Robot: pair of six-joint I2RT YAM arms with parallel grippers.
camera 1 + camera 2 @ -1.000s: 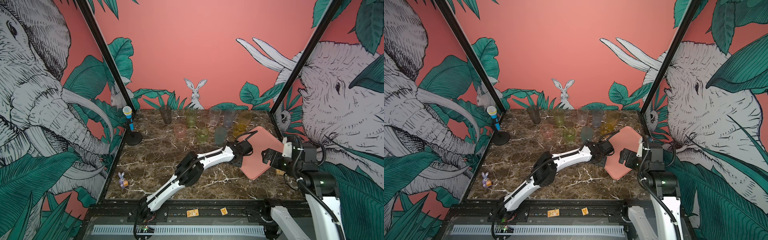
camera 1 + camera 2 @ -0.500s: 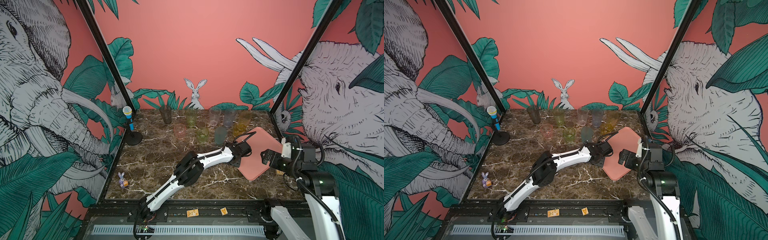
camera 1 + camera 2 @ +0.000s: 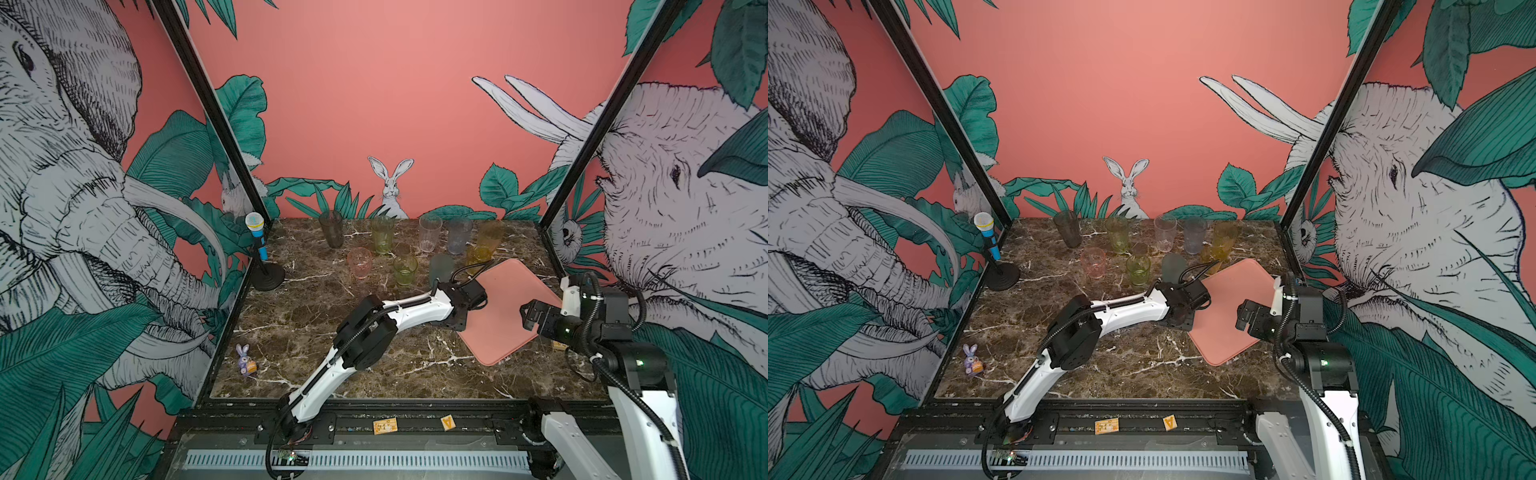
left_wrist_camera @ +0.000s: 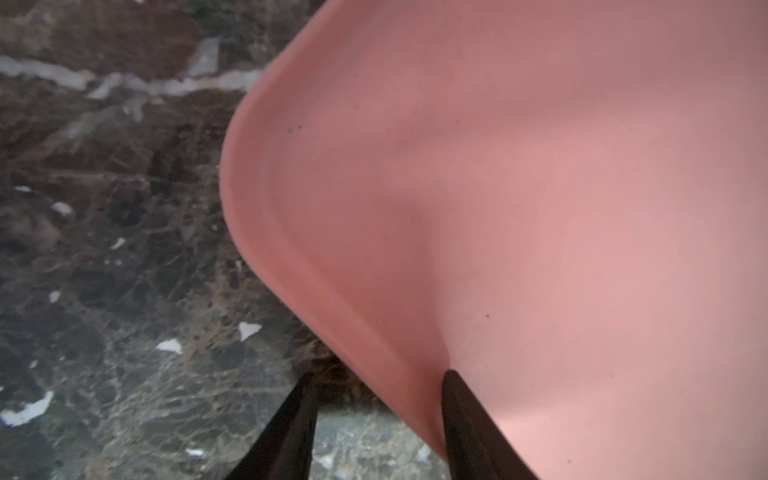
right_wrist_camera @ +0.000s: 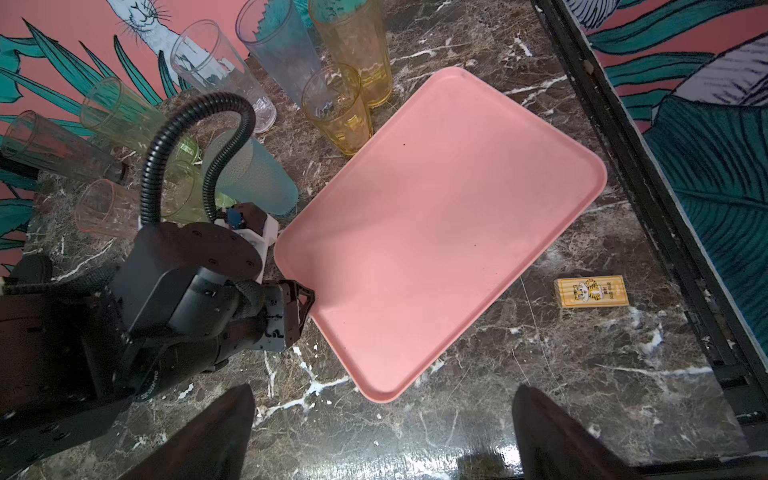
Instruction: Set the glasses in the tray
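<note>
L claw [image 4: 379, 374] astride tray [image 5: 436, 216] rim on side facing mid-surface: one finger inside, one on marble [image 4: 124, 249], jaws apart, not clamped. Looks like a tray reposition: pinch rim square, drag flat, keep clear of glasses [image 5: 336, 104] just behind. R claw [image 5: 384, 390] wide open, empty, over tray's front-right edge. Tray skewed near surface's right edge, nothing in it; glasses along back edge. Dark veined marble, jungle-mural walls [image 3: 374, 104].
</note>
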